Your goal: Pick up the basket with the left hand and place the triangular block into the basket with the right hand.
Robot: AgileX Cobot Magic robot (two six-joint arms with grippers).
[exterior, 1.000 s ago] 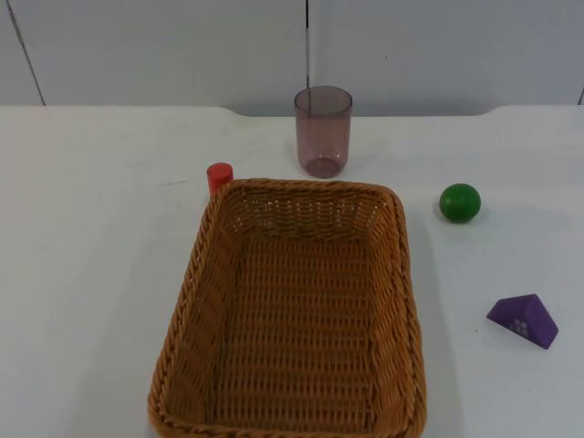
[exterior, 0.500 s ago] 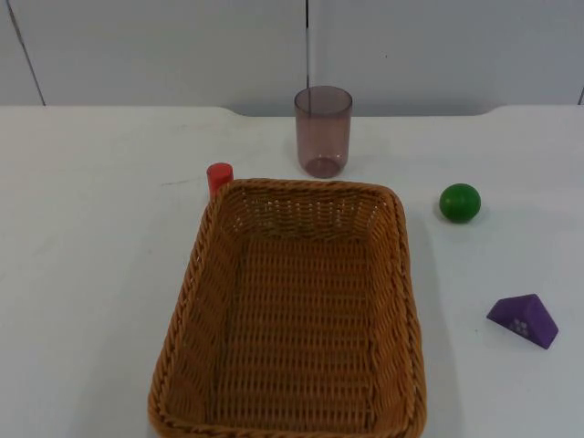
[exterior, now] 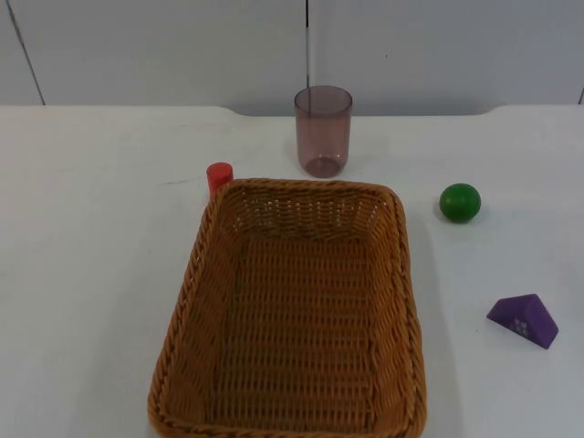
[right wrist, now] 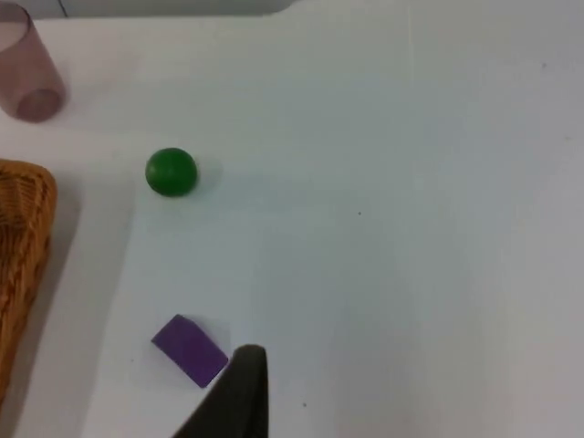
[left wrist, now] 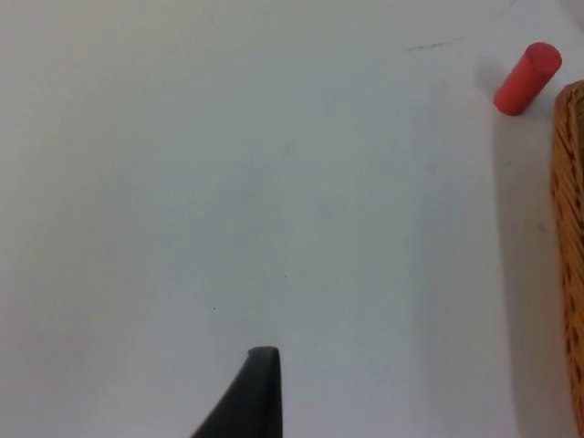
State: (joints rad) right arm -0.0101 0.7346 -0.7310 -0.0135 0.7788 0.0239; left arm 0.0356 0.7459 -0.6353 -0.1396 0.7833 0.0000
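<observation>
A brown woven basket (exterior: 297, 310) sits in the middle of the table with nothing inside it. To its right, near the table's front, lies the purple triangular block (exterior: 522, 319). In the right wrist view the block (right wrist: 189, 349) lies on the table just beside my right gripper (right wrist: 242, 392), which hovers above the table. My left gripper (left wrist: 260, 392) hangs over bare table to the left of the basket, whose rim (left wrist: 570, 255) is seen at the edge of the left wrist view. Neither gripper touches anything.
A small red cylinder (exterior: 219, 176) (left wrist: 526, 78) stands at the basket's far left corner. A translucent purple cup (exterior: 323, 130) (right wrist: 27, 87) stands behind the basket. A green ball (exterior: 459, 202) (right wrist: 171, 172) rests behind the block.
</observation>
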